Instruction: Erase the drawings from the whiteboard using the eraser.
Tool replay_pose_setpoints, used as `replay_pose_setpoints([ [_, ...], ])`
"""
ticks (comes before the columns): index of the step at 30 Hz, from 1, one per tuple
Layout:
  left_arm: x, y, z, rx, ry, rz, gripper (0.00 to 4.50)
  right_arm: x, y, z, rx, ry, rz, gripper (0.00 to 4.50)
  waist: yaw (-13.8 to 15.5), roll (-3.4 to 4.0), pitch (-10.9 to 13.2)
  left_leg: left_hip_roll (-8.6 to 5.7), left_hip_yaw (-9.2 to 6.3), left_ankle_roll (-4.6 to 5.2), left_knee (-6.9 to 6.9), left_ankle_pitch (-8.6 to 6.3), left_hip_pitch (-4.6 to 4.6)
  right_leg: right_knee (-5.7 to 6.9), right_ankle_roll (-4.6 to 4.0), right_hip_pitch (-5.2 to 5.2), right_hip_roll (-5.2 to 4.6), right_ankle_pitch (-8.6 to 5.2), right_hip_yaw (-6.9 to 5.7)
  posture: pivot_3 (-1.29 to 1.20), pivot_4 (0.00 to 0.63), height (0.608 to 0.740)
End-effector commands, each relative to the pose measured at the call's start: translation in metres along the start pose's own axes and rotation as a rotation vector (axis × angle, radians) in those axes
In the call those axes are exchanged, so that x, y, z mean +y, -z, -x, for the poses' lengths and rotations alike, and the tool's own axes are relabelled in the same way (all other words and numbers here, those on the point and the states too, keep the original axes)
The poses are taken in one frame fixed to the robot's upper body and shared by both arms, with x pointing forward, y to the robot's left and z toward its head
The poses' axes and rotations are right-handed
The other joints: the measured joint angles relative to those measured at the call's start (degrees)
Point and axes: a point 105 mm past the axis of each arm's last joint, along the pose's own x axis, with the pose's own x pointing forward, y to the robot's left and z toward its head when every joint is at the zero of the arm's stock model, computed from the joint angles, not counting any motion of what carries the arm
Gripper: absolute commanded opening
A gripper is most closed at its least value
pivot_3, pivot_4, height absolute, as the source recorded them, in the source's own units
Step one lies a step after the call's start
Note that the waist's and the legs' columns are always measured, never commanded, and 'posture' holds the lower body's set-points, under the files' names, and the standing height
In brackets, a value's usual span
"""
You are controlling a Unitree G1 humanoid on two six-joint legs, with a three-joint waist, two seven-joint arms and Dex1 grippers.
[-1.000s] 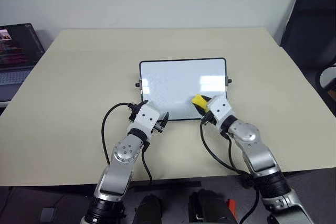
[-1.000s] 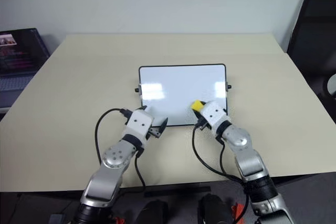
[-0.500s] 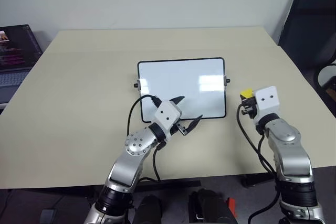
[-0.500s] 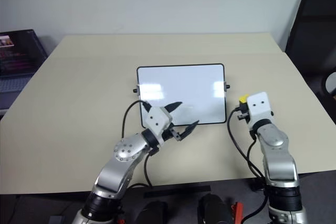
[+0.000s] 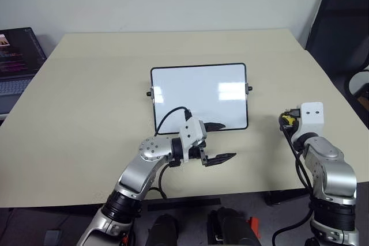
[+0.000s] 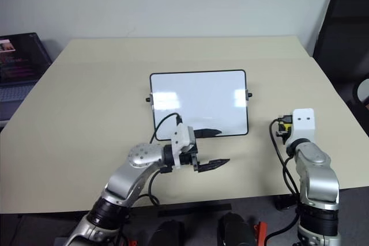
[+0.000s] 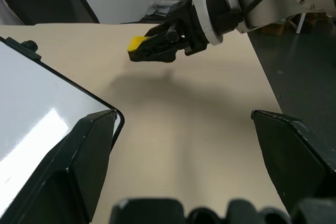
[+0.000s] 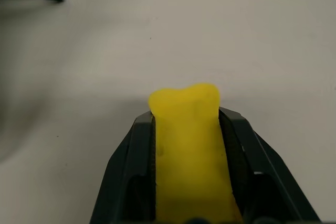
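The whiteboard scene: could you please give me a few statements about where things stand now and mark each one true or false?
1. The right end effector is shut on the eraser. True.
2. The eraser is pressed against the whiteboard. False: it is held above the bare table, to the right of the board and off it.
3. The left end effector is open and holds nothing. True.
4. The whiteboard stands upright on the table. False: it lies flat on it.
5. The laptop sits beyond the table's left edge. True.
6. The left end effector is over the middle of the board. False: it is at the board's near right corner.
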Motion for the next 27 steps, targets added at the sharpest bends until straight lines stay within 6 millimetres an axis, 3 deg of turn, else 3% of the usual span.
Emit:
replay_pose_setpoints([
  [1, -0.001, 0.001, 0.002, 0.009, 0.021, -0.042, 4.5, 0.0, -0.008, -0.001, -0.04, -0.017, -0.013, 1.28, 0.0, 0.0, 0.0, 0.0, 0.0, 0.0, 0.0, 0.0, 0.0, 0.0, 0.0, 0.0, 0.0, 0.0, 0.0, 0.0, 0.15, 0.74],
  [13, 0.016, 0.006, 0.011, 0.037, -0.071, -0.094, 4.5, 0.013, -0.01, -0.015, -0.048, -0.087, -0.014, 1.28, 0.05, 0.01, 0.01, 0.0, 0.0, 0.0, 0.0, 0.0, -0.01, 0.0, 0.0, 0.0, 0.0, 0.0, 0.0, 0.0, 0.15, 0.74],
  [27, 0.019, 0.006, 0.012, 0.041, -0.084, -0.092, 4.5, 0.023, -0.009, -0.023, -0.042, -0.12, -0.032, 1.28, 0.03, 0.02, 0.01, 0.01, 0.0, 0.0, 0.0, 0.0, 0.0, 0.01, 0.01, 0.0, 0.0, 0.0, 0.01, 0.0, 0.15, 0.74],
])
